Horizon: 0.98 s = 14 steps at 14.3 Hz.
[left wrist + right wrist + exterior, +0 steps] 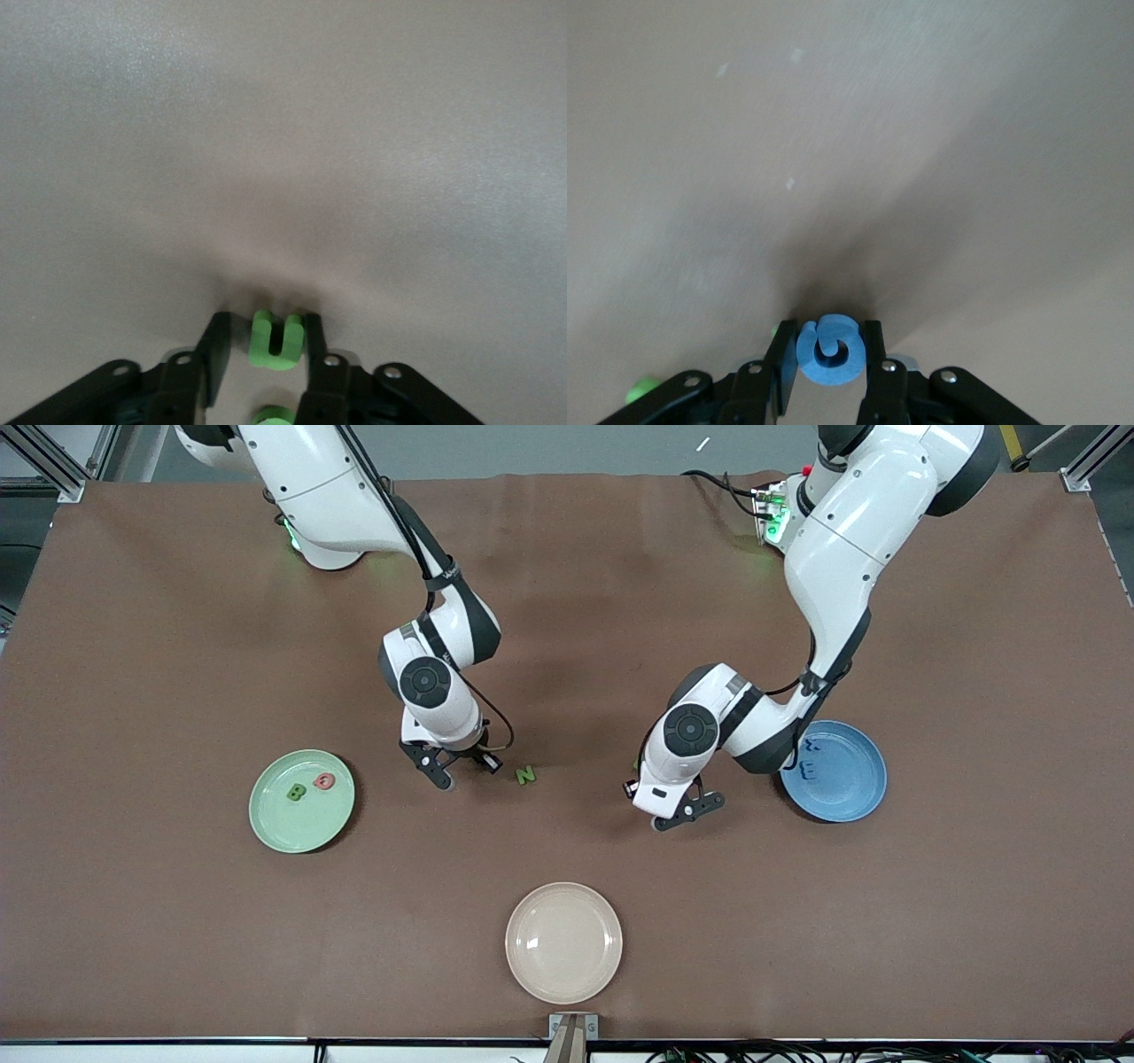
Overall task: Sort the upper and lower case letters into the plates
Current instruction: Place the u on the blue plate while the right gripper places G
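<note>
Both grippers are down at the brown table (159, 646) at once, the right closed around a foam letter at mid-table, the left still closing on one. The left gripper (265, 345) is seen with its fingers (314, 341) closing on the green u (275, 339), which lies on the cloth near the blue plate (850, 788). The right gripper (830, 352) is clamped on the blue G (827, 351), just beside the green N (525, 775), which is left loose on the table.

The green plate (279, 819) already holds the B (295, 792) and the Q (325, 781); two blue letters (807, 760) lie in the blue plate, half hidden under the left arm. A cream plate (563, 943), nearer the camera, holds nothing.

The step in hand is judged to be the grasp before the lift. It is done well if both grips are confirmed firm and centred before either arm is raised, since thin foam is easily squeezed out or tipped. A straight upward lift is advised, so that the N is not dragged by the right fingers. The G is best carried to the green plate and the u to the blue, each released low over a bare part of the plate.
</note>
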### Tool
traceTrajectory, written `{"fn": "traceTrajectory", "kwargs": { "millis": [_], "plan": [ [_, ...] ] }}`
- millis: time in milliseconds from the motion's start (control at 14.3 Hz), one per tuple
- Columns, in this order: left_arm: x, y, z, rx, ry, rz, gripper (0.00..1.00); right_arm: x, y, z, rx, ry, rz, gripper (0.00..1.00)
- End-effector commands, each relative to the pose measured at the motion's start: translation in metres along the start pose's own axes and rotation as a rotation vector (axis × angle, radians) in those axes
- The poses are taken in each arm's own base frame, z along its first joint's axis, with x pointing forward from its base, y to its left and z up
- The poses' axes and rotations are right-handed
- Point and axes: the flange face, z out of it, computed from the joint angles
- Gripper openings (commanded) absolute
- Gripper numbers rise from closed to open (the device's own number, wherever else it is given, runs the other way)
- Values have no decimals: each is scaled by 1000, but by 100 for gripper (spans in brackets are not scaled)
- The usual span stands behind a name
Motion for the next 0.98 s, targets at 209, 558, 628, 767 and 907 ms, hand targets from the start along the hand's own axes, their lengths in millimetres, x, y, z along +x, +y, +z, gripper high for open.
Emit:
{"fn": "traceTrajectory", "kwargs": {
  "millis": [209, 558, 628, 767, 907],
  "plan": [
    [5, 3, -2, 0, 23, -6, 7, 138, 23, -93, -124, -60, -158, 0],
    [33, -19, -53, 5, 65, -15, 5, 243, 87, -103, -109, -104, -268, 0],
    [35, -31, -58, 43, 54, 16, 6, 254, 95, -100, -108, -107, -270, 0],
    [43, -62, -77, 71, 54, 69, 6, 265, 107, -87, -96, -90, -263, 0],
    [47, -94, -89, 91, 53, 109, 6, 265, 114, -61, -80, -58, -256, 0]
  ]
}}
